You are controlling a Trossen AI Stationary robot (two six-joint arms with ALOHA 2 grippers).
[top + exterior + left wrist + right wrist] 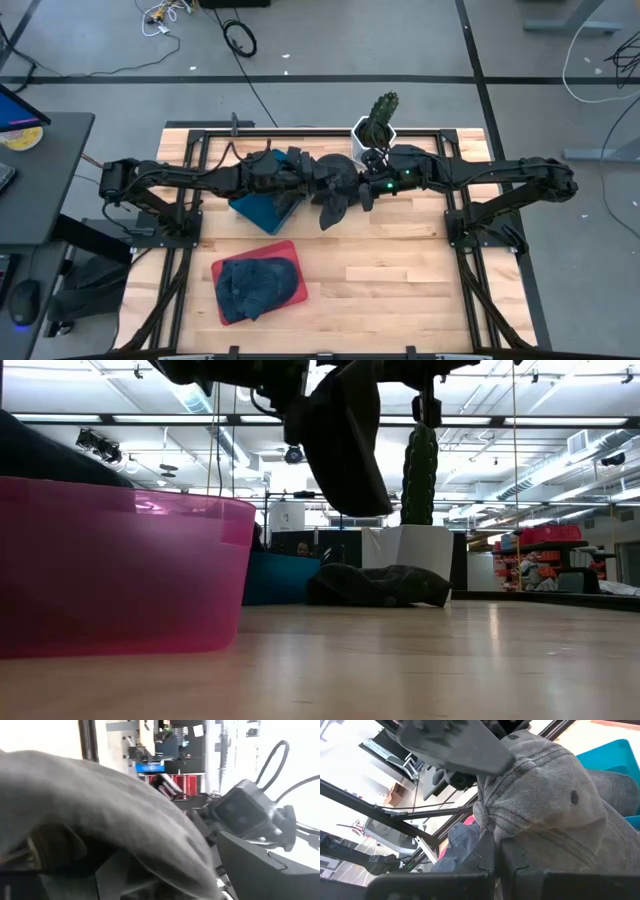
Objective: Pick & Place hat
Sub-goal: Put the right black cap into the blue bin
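While both arms meet over table centre, a grey hat (335, 195) hangs in the air between them, clear of the wood. Right gripper (496, 851) is clamped tight on bunched hat fabric; right wrist view shows the cloth pinched between its fingers, crown w/ eyelet bulging just beyond. Left gripper (310, 178) sits just beside the hat on its other side, jaws spread wide; left wrist view is filled by grey hat cloth lying across/against it, so contact likely, but can't tell if it actually bears any of the hat. Low view: hat (345, 445) dangles brim-down, well above the table surface.

Other items:
- Pink tray (225, 272) near table's front edge, left of centre, w/ a blue denim hat (257, 287) lying in it.
- Teal bin (262, 208) under the left arm, left of centre.
- Another dark hat (380, 585) lying flat on the table toward the back, seen in low view only.
- White pot (362, 131) w/ cactus (381, 110) at back edge, right of centre, just behind right gripper.
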